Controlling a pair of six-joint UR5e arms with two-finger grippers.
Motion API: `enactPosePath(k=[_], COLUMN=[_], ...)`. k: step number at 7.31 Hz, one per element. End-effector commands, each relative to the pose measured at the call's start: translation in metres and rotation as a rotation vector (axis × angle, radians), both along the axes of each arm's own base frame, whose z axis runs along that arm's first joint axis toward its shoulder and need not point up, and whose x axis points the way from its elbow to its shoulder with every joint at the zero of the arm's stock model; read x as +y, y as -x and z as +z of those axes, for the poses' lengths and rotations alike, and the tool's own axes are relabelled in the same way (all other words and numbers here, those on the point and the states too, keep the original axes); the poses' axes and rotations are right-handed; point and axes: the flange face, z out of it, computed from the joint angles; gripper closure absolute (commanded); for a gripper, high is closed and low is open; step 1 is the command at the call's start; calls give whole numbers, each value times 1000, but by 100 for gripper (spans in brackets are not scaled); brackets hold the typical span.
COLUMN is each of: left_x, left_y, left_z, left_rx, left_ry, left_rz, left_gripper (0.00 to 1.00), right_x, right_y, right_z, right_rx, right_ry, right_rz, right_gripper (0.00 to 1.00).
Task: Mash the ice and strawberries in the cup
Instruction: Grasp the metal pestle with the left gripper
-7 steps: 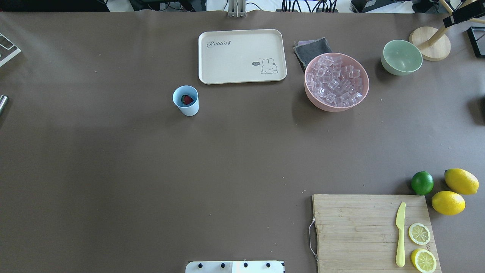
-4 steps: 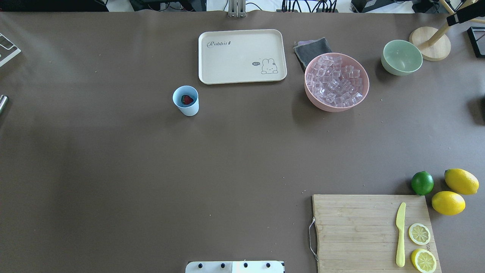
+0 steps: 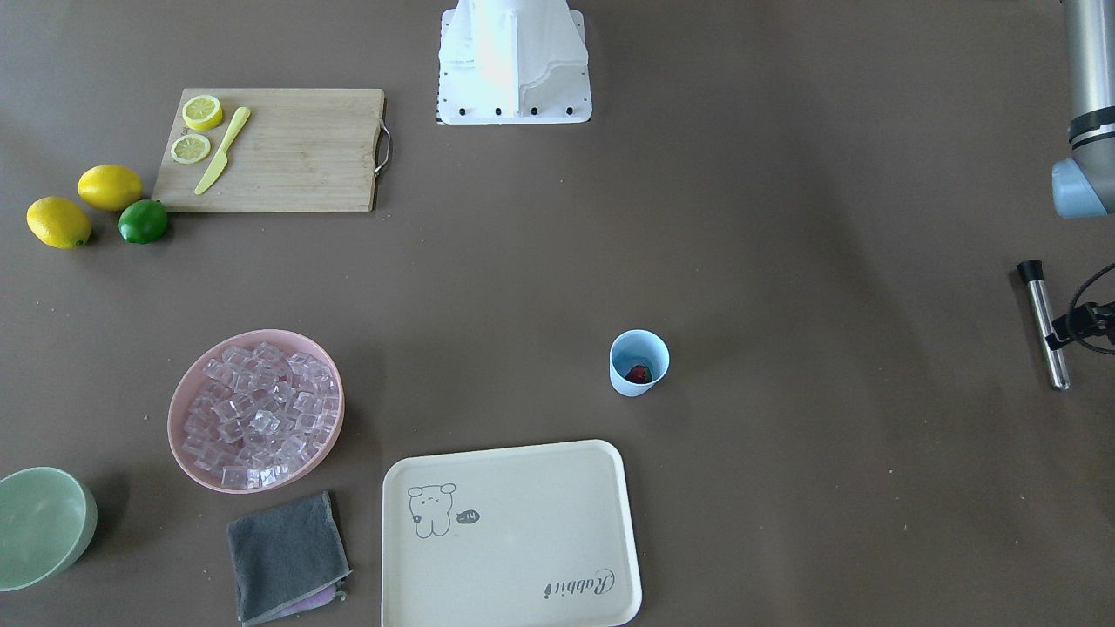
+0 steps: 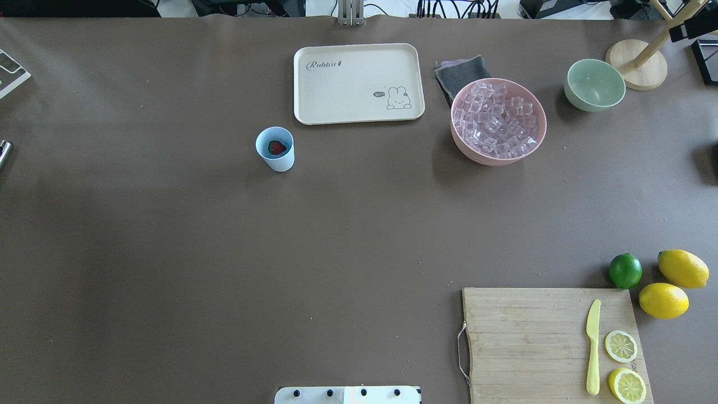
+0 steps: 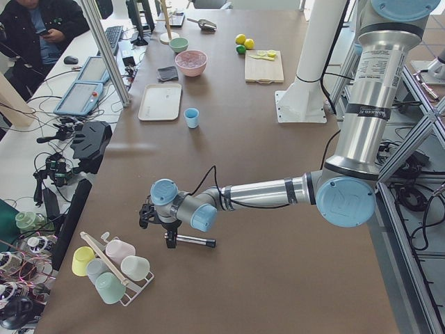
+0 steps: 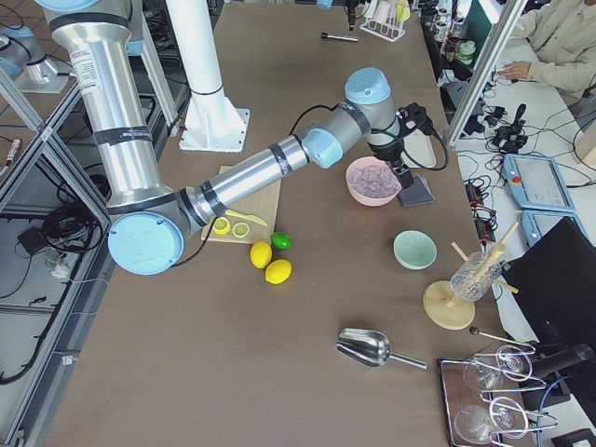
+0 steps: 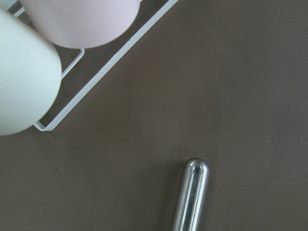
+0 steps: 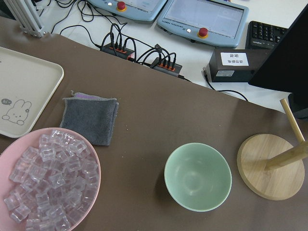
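Much ice (image 4: pixel 498 118) fills the pink bowl (image 4: pixel 493 160) at three o'clock from the upright pale-blue cup (image 4: pixel 280 163), which holds one red strawberry (image 4: pixel 277 147). Left gripper (image 5: pixel 147 214) and right gripper (image 6: pixel 403 170): I cannot tell how the jaws stand.

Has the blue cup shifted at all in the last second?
No. The cup sits at the same spot off the near-left corner of the tray, with the strawberry inside.
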Motion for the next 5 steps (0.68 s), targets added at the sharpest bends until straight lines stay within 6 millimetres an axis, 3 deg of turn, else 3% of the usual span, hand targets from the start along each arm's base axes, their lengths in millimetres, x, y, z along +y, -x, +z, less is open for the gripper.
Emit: enactPosePath(k=[1,4,5], left_x=[3,3,-9], left_y=[-20,-13,-13], left_z=[2,17,16], left_rx=[-4,-15,-17], left_ry=[-32,-28,-24], left_rz=[73,93,85], left_gripper=[7,8,10], right_x=[-3,4,5], right_y=[0,-1,-2], right_z=[2,10,11], right_rx=[8,9,14], right_ry=[3,13,15], right_rz=[6,5,7], right_gripper=[1,1,1])
